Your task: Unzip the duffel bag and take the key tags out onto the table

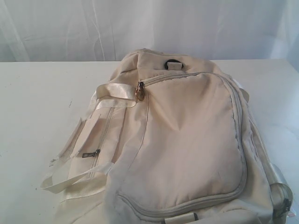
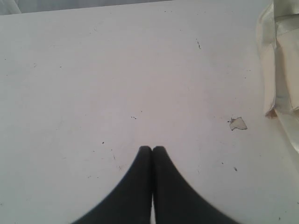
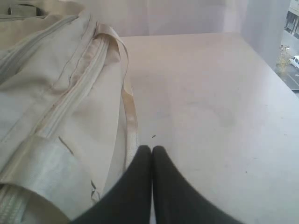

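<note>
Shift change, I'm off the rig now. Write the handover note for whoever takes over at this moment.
Left gripper: shut, empty, over bare table beside the duffel bag.
Right gripper: shut, empty, over the table at the bag's other side.
The bag lies on the table. Its main zipper looks closed, with the zipper pull at a corner of the top panel. Key tags are not in sight.
Done: nothing visible.
Left: unzip, take the tags out, set them on the table.

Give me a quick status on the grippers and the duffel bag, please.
Left gripper shut, over table. Right gripper shut, beside duffel bag. Bag zipped, key tags not visible. Nothing blocking the zipper pull.
</note>
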Robot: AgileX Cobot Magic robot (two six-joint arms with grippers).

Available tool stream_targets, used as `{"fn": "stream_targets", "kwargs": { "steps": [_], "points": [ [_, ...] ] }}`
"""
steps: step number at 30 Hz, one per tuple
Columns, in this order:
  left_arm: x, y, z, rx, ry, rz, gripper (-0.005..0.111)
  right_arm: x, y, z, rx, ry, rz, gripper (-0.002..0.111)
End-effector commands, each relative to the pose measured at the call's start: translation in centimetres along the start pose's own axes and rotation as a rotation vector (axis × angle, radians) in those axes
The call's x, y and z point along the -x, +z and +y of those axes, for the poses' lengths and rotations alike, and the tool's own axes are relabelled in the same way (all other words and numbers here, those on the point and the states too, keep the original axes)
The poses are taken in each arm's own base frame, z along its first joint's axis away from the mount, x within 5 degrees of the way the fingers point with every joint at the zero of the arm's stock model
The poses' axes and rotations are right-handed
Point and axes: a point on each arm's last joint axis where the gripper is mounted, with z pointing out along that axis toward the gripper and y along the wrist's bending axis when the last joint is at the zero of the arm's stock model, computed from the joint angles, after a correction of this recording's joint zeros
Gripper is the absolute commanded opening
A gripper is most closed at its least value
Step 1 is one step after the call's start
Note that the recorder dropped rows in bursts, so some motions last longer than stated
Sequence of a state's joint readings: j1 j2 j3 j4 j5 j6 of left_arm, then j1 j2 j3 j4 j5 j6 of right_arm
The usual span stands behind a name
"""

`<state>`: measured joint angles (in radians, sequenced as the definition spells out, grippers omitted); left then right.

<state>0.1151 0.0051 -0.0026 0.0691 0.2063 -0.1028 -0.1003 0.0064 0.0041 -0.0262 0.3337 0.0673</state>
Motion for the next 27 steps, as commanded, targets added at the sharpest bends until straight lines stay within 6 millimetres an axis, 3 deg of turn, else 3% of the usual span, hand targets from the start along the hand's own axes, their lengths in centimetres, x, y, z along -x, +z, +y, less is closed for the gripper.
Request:
{"fn": "stream_targets", "kwargs": {
  "steps": [1,14,27],
  "points": [
    [0.0,0.0,0.0,-0.001,-0.009,-0.006,0.0,0.3,-0.1,0.0,0.0,-0.007,-0.024,0.0],
    [0.3,0.0,0.0,0.001,-0.009,-0.045,0.0,0.3,-0.1,0.0,0.0,-0.007,-0.024,0.0],
    [5.4,-1.8,0.3,0.029,-0.009,-0.649,0.0,0.3,-0.1,0.0,0.0,-0.007,-0.024,0.0]
  ]
}}
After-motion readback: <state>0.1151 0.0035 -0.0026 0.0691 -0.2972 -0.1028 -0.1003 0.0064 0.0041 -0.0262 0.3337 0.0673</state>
